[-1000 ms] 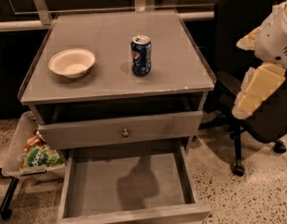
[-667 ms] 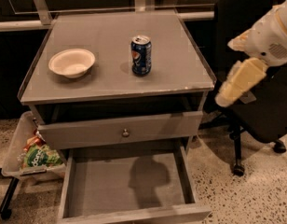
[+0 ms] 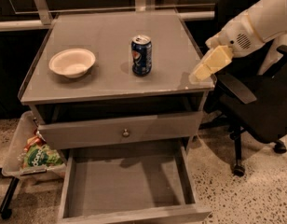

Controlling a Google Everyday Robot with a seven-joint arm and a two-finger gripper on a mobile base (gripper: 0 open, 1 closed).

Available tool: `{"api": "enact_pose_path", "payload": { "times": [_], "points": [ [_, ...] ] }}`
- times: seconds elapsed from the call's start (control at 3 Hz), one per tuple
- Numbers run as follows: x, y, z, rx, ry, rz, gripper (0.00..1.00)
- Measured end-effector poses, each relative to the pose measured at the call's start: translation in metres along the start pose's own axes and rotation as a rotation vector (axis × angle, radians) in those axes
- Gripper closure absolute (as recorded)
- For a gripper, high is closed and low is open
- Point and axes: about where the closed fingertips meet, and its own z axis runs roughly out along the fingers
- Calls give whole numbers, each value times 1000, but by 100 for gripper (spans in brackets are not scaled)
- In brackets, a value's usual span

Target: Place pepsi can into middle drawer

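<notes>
My gripper (image 3: 199, 73) hangs at the tabletop's (image 3: 106, 29) right edge, wide open. Pepsi can (image 3: 141, 55) upright mid-tabletop, right of white bowl (image 3: 72, 62) - middle drawer (image 3: 127, 185) pulled out below.

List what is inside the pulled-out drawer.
Nothing: the middle drawer shows only bare floor, though its rear sits hidden under the drawer front above. The pepsi can stands on the tabletop; the gripper hovers at the tabletop's right edge.
</notes>
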Motion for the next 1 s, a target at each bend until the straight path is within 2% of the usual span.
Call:
{"api": "enact_pose_path", "payload": {
  "times": [0.33, 0.67, 1.0],
  "points": [
    [-3, -1, 2, -2, -4, -4, 0],
    [-8, -6, 25, -24, -92, 0, 0],
    [-39, -20, 58, -44, -209, -14, 0]
  ]
}}
